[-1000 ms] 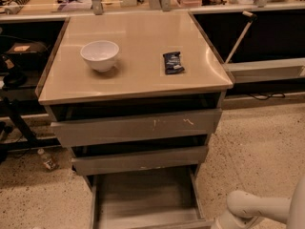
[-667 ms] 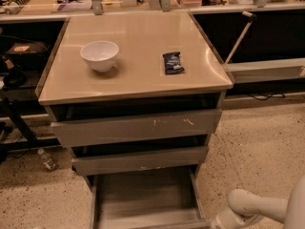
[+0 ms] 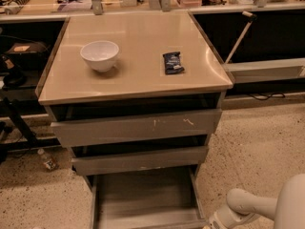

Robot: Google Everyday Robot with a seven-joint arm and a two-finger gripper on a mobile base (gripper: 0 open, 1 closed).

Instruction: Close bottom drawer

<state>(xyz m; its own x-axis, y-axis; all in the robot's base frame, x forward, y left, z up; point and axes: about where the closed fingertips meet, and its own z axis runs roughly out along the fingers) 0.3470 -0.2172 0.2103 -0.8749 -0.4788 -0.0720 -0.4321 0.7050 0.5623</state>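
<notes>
The bottom drawer is the narrowest of three grey drawers in the cabinet. It is pulled far out, and its grey box interior shows empty. Its low front panel lies at the bottom edge of the view. My gripper is at the bottom right, low, right beside the drawer's front right corner. The pale arm reaches in behind it from the right. The gripper's tip is cut off by the bottom edge of the view.
The widest top drawer with pale scratches and the middle drawer each stand slightly out. A white bowl and a dark snack packet sit on the tan cabinet top. A small bottle lies on the speckled floor at left.
My arm and gripper have edged slightly left toward the bottom drawer's front right corner. The drawers have not moved.
</notes>
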